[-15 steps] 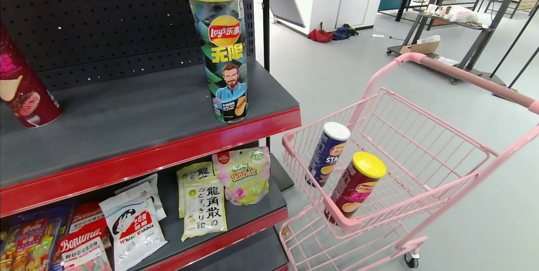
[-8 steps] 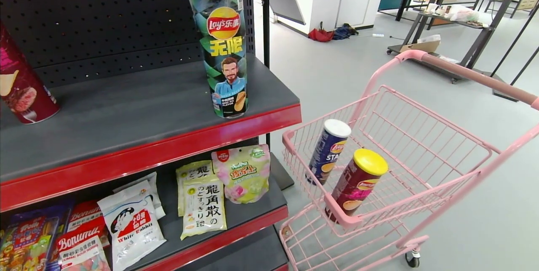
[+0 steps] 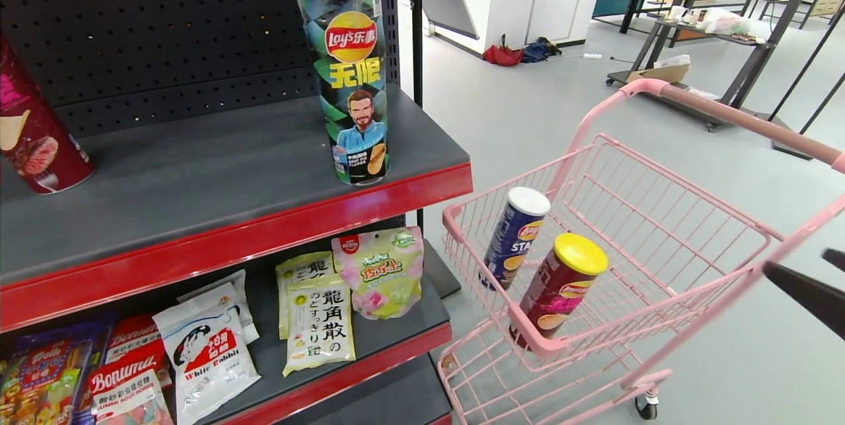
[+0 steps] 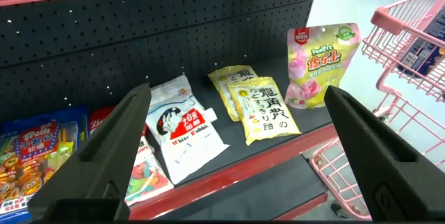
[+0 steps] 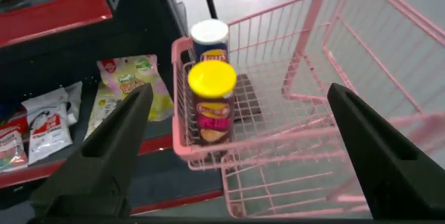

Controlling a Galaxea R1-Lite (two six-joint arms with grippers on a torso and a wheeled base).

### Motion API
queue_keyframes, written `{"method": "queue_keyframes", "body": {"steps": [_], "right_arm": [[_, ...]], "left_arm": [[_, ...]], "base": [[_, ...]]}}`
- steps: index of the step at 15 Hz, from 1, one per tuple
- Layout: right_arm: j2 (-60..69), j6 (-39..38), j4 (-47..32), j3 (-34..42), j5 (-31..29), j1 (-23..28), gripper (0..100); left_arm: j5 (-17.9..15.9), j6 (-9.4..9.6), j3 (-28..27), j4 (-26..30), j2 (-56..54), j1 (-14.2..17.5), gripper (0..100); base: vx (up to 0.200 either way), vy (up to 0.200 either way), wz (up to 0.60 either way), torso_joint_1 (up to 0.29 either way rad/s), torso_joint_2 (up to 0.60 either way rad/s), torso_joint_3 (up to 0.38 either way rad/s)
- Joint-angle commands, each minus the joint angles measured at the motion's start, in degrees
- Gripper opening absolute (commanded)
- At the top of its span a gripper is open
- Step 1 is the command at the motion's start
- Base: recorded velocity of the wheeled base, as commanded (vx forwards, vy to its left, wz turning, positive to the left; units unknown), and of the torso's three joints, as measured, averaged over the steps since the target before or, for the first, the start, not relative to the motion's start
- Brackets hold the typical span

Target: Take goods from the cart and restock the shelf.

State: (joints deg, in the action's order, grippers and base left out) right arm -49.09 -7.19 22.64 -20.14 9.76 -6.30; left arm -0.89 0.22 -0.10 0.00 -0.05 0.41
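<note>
— Where does the restocking stand?

— At the pick-up stage, by the look of it. The shelf (image 3: 218, 174) has a wide bare board between a tall green can (image 3: 350, 75), upright by its front right corner, and a dark red can (image 3: 33, 141) at its left edge. The pink cart (image 3: 667, 92) is parked just beside the shelf's right end, with two cans in its basket.

— Which ones?

— A maroon can (image 3: 561, 283) with a yellow lid leans on the basket's near rim, at the corner closest to the shelf. A blue can (image 3: 516, 237) with a white lid leans just behind it against the side wire. Whether the two touch is hard to tell.

— And the arms?

— Both are empty. The right gripper (image 5: 236, 90) hangs high beside the cart with its fingers spread wide, looking down on the maroon can. The left gripper (image 4: 238, 92), likewise spread, faces the lower shelf (image 3: 396, 336) and its snack bags (image 4: 268, 109).

— Next move?

— Probably the right arm comes down over the yellow lid, closes on the can's body and lifts it clear.

— Obstacles?

— The basket rim and the blue can crowd the grasp, and the can's tilt calls for an angled approach. On the shelf, the green can occupies the nearest corner.
</note>
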Motion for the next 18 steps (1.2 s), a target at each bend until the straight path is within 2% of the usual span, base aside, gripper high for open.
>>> {"method": "queue_keyframes", "body": {"steps": [1, 8, 13, 18], "right_arm": [[-33.1, -2.1, 23.7, 3.5, 3.9, -1.6, 100], [-48.9, -2.0, 34.7, 2.9, 4.7, -5.9, 100], [-50.9, -2.3, 36.1, 2.9, 4.7, -9.3, 100], [-56.2, -2.3, 39.1, 1.9, 4.7, -10.1, 100]], "left_arm": [[0.0, 0.04, 0.0, 0.0, 0.0, 0.0, 100], [0.0, 0.04, 0.0, 0.0, 0.0, 0.0, 100], [0.0, 0.04, 0.0, 0.0, 0.0, 0.0, 100], [0.0, 0.04, 0.0, 0.0, 0.0, 0.0, 100]], "base": [[0.0, 0.0, 0.0, 0.0, 0.0, 0.0], [0.0, 0.0, 0.0, 0.0, 0.0, 0.0], [0.0, 0.0, 0.0, 0.0, 0.0, 0.0], [0.0, 0.0, 0.0, 0.0, 0.0, 0.0]]}}
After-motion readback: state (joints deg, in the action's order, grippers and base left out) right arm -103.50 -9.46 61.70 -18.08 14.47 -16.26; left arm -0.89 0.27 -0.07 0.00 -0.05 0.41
